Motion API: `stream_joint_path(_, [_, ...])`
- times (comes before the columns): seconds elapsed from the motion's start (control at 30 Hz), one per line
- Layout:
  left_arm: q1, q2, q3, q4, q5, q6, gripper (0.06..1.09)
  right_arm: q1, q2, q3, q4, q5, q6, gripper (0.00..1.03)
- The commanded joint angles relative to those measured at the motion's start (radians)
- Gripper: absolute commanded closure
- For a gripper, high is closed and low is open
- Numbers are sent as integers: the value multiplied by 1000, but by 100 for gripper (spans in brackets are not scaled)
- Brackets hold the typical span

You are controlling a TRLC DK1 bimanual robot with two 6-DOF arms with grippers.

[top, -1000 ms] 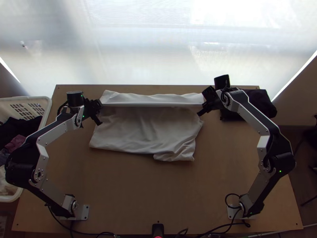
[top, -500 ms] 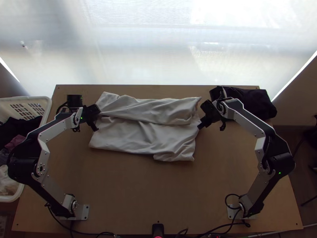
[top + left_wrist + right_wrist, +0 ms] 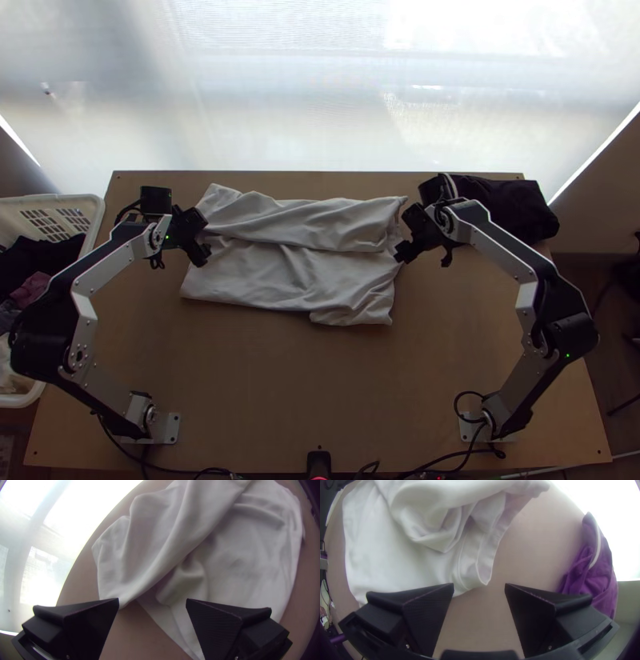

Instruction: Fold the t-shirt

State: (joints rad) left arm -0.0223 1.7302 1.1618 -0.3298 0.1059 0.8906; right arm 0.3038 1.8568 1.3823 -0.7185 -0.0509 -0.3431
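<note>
With twelve o'clock at the table's far edge, the white t-shirt lies mid-table, partly folded, a rumpled flap running nine to three over its far half. The left gripper sits at its side between nine and ten, the right gripper just short of three; both have their fingers spread and pinch nothing. They probably flank the flap's ends because both have just let go of it there. The ridges in the flap and the uneven hem near five o'clock look likely to spoil a neat edge unless smoothed. Around the work, a dark cloth is bunched between two and three, partly under the right arm, where it could snag on a wide swing. Past the left gripper, towards nine, the laundry basket of clothes crowds the left arm's elbow
</note>
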Motion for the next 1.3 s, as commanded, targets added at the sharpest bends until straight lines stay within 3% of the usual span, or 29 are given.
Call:
stream_joint_path(0.0, [-39,-153,15,-166,117,-139,10,34,-116,-9,-53,0,39,29])
stream_joint_path(0.1, [-38,-270,4,-258,175,-136,10,74,-194,-28,-96,0,55,28])
stream_joint_path(0.23, [-56,-506,-205,-255,170,-2,10,182,-340,-149,-142,-1,56,28])
stream_joint_path(0.4, [-36,-658,-410,-275,144,196,10,373,-467,-335,-150,-1,85,28])
stream_joint_path(0.5, [-82,-758,-504,-265,115,243,10,459,-516,-391,-164,0,96,28])
stream_joint_path(0.6, [-154,-816,-614,-163,38,263,10,462,-536,-411,-164,-1,96,28])
stream_joint_path(0.8, [-222,-819,-672,-84,34,226,11,520,-548,-450,-164,-1,104,28])
stream_joint_path(1.17, [-194,-692,-743,183,8,292,11,586,-475,-520,-19,-1,119,29])
stream_joint_path(1.27, [-148,-610,-738,262,8,327,13,592,-458,-519,24,0,118,33])
